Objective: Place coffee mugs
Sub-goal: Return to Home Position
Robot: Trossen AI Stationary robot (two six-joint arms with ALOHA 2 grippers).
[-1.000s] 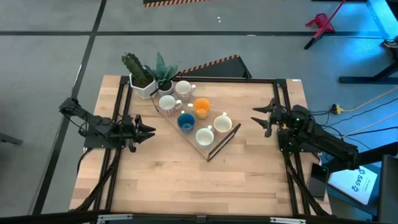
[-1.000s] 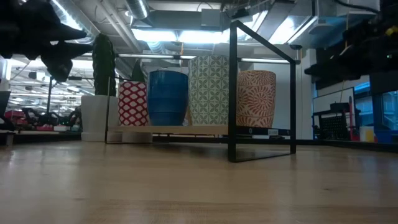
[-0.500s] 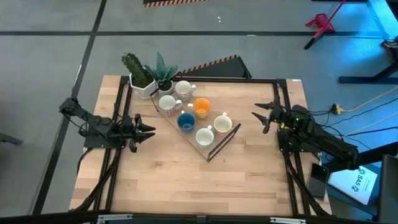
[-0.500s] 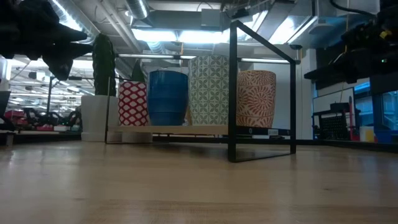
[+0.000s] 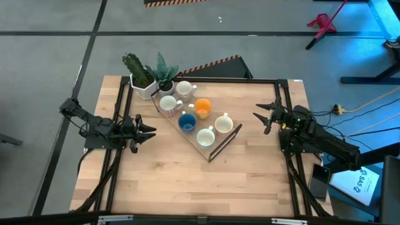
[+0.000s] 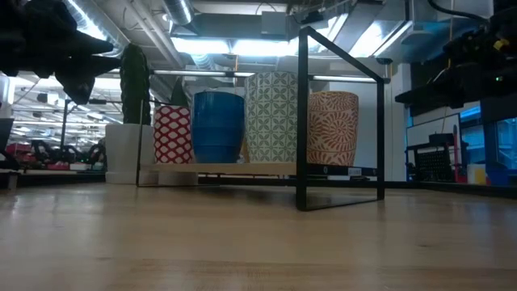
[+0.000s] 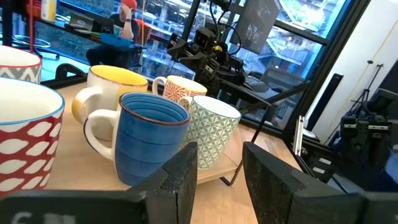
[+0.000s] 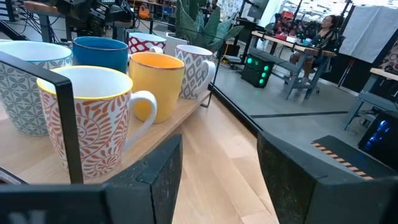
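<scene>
Barely anything has shifted over the last second: the right arm eased its hand a touch nearer its own edge of the surface (image 5: 187, 187), then stopped, and the left arm and every mug sit exactly as before.

All six coffee mugs (image 5: 205, 137) stand upright on the wooden tray (image 5: 208, 154), which lies diagonally across the middle of the surface with two potted plants (image 5: 142, 81) just beside its far end. Both arms hang low at opposite edges, each pointed inward at the tray. The left hand (image 5: 152, 132) is spread and holds nothing; the right hand (image 5: 261, 122) is likewise parted and empty.

Placing looks finished, so the remaining danger seems to lie in the retreat. The biggest risk is to the tray itself. If either arm swung inward rather than back, it could catch the black frame (image 6: 300, 121) at the tray's near end and drag the whole load along. The mugs are packed close, so a knock to one would likely carry to its neighbours.

Most exposed appear to be the red-patterned mug (image 8: 93, 124), nearest the right hand, and the blue mug (image 7: 149, 146), squarely ahead of the left. Either could tip off the low tray if clipped.
</scene>
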